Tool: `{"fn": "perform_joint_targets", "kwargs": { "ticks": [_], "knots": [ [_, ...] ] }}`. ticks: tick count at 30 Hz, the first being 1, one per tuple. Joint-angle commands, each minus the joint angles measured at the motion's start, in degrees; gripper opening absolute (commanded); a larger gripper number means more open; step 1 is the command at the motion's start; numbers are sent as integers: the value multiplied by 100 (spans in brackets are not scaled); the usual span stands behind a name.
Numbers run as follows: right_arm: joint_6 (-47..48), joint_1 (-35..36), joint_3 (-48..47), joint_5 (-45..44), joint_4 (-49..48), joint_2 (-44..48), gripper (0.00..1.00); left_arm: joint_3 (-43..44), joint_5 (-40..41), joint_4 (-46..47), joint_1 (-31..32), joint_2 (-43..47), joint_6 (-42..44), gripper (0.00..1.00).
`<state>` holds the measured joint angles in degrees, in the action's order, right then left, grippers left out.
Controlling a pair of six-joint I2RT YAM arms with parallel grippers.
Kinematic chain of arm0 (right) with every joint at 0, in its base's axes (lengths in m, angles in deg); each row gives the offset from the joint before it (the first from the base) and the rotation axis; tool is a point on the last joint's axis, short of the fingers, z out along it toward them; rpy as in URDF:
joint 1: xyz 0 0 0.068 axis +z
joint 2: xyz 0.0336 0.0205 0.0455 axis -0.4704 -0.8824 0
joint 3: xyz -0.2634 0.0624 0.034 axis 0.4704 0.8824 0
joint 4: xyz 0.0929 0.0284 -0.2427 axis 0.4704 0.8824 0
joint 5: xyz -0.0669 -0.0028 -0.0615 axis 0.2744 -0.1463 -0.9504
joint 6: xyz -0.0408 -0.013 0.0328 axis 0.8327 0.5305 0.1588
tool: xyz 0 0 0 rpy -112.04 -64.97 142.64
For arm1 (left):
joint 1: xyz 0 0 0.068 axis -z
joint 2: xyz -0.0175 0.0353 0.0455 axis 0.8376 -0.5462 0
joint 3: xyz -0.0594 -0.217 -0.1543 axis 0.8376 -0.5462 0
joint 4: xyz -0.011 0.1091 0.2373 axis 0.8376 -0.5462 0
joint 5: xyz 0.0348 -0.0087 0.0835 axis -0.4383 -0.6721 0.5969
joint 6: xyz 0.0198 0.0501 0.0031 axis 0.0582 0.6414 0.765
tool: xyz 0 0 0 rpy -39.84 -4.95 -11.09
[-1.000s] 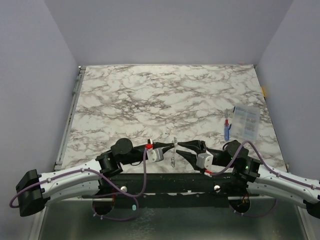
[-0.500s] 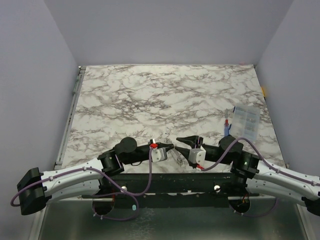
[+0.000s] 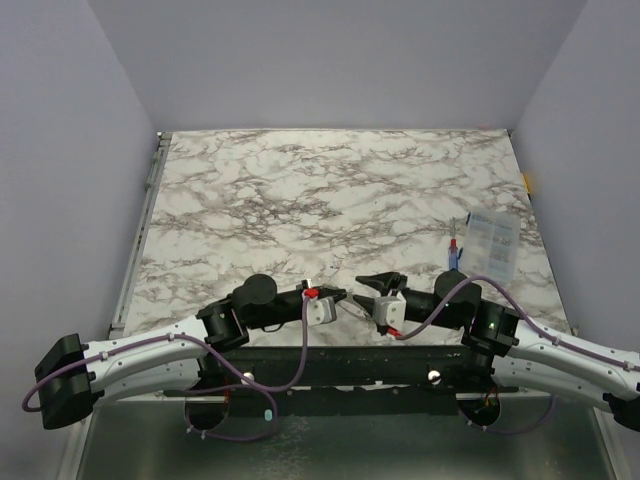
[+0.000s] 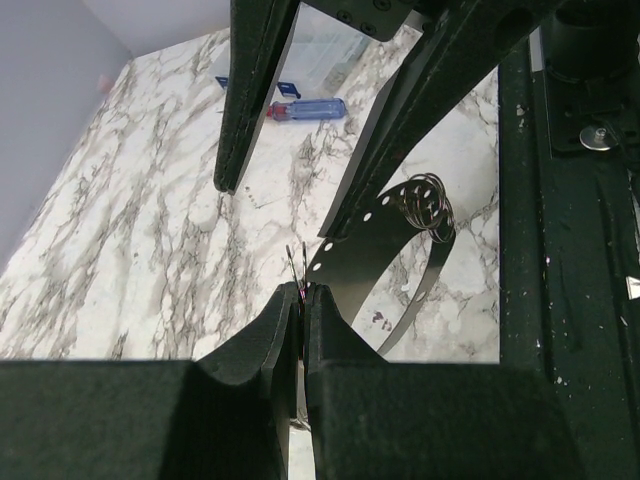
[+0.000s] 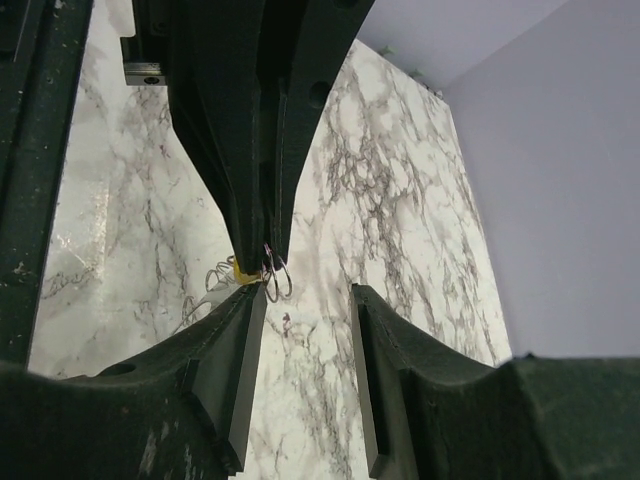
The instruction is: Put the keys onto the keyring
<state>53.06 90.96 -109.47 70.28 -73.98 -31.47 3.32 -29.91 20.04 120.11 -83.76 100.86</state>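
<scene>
Keyring [image 4: 297, 266] is pinched at the very tip of the left claw [image 4: 303, 296], whose fingers are pressed tight together with just the thin wire loop poking up past them. From above, both arms sit low over the near edge of the marble table [image 3: 330, 190], tips pointing at each other and just apart. The right claw [image 5: 305, 300] faces it head-on, fingers parted with a clear gap and nothing gripped between them. In its own camera the loop hangs just beside the tip of one finger, though it's hard to tell if they touch. Under the left claw a curved perforated metal strip [image 4: 385, 235] hangs in the air, and a small cluster of thin wire rings [image 4: 428, 200] hangs at its far end. Whether any keys are among them is too fine to tell. Well off to the right lie a blue-and-red screwdriver [image 4: 305, 108] and, just beside it, a clear flat box [image 3: 492, 245], both apart from the claws.
</scene>
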Motion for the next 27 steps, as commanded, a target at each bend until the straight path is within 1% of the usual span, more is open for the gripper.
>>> {"fn": "perform_joint_targets", "kwargs": {
  "ticks": [1, 5, 14, 18, 21, 27],
  "knots": [
    [125, 12, -170, -415, -102, 40, 47, 253, 23, 17, 14, 0, 111, 0],
    [189, 12, -128, -569, -250, 114, 47, 261, 26, -3, 13, 10, 118, 0],
    [228, 12, -83, -669, -54, 180, 47, 262, -2, -17, 20, 28, 113, 0],
    [199, 12, -160, -289, 458, 79, 47, 262, -18, -18, 10, 28, 114, 0],
    [90, 13, -119, -47, 421, -12, 47, 262, -42, -24, 15, 20, 113, 0],
    [172, 12, -206, -27, 236, -364, 47, 267, -93, -25, 15, -13, 109, 0]
  ]
}}
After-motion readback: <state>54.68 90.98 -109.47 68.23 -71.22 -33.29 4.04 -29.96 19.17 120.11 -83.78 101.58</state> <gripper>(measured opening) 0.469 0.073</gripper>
